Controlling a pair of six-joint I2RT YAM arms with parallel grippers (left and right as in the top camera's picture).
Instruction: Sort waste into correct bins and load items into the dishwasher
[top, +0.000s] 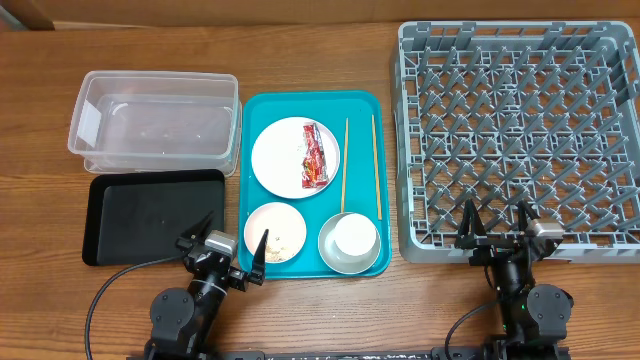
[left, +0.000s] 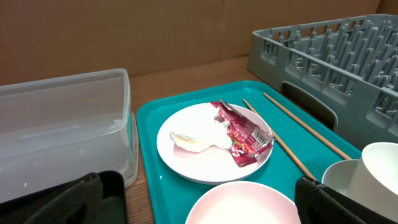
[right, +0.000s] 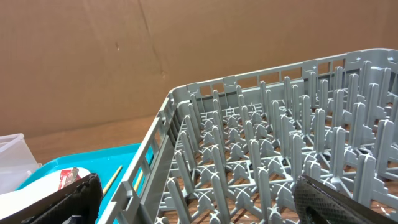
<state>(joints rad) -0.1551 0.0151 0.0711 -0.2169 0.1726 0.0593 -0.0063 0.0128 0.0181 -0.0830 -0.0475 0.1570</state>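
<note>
A teal tray (top: 260, 110) holds a round white plate (top: 280, 160) with a red snack wrapper (top: 316, 155) and a crumpled white tissue (left: 189, 142) on it. In front sit a pale pink bowl (top: 275, 232) with rice grains and a grey bowl (top: 330, 255) with a white cup (top: 355, 235) inside. Two chopsticks (top: 376, 166) lie on the tray's right. The clear tub (top: 155, 115) and black tray (top: 150, 215) are at left, the grey dish rack (top: 520, 130) at right. My left gripper (top: 233, 245) is open and empty over the pink bowl's near edge. My right gripper (top: 497, 228) is open and empty at the rack's front edge.
A brown cardboard wall (left: 155, 31) stands behind the table. The wooden tabletop (top: 40, 60) shows around the bins and rack. A black cable (top: 110, 285) runs from the left arm's base.
</note>
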